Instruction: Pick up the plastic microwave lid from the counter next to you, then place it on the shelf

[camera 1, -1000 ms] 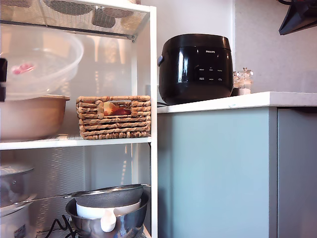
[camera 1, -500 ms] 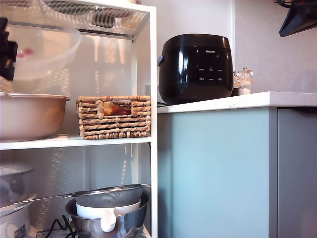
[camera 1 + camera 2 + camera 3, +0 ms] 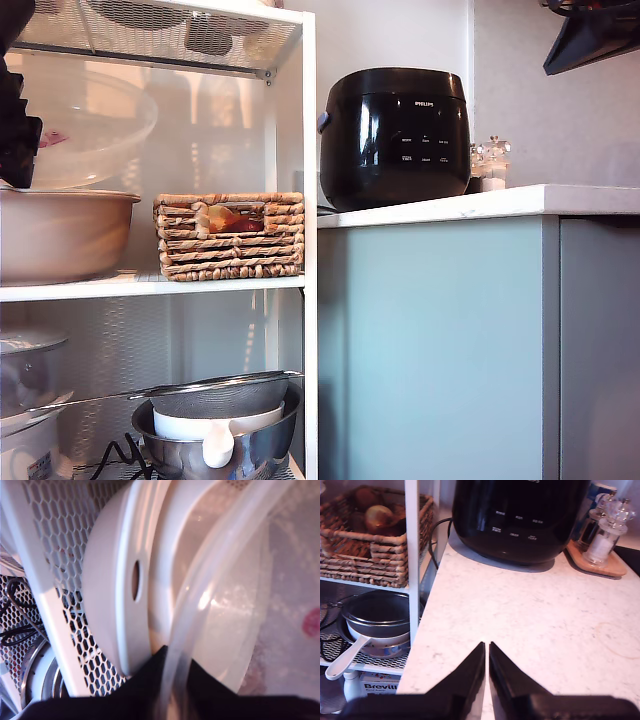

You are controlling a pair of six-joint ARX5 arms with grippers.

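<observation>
The plastic microwave lid (image 3: pixel 95 125) is a clear dome, tilted open side up over a beige bowl (image 3: pixel 60 235) on the shelf (image 3: pixel 200 285), at the exterior view's left. My first gripper (image 3: pixel 172 677) is shut on the lid's rim (image 3: pixel 210 580); it shows black at the exterior view's left edge (image 3: pixel 25 145). The lid's red tab (image 3: pixel 312 622) is blurred. My second gripper (image 3: pixel 486 650) is shut on nothing and hangs above the white counter (image 3: pixel 530 615), in front of the black cooker (image 3: pixel 520 515).
A wicker basket (image 3: pixel 230 235) sits on the same shelf beside the bowl, under a wire-mesh tier (image 3: pixel 170 30). Below are a metal bowl and strainer (image 3: pixel 215 420). Salt and pepper mills (image 3: pixel 605 535) stand by the cooker. A black arm part (image 3: pixel 590 35) shows at the exterior view's upper right.
My first gripper has risen at the exterior view's left edge. The lid went up and leftward, then came back down over the beige bowl. The arm part at upper right shifted slightly left.
</observation>
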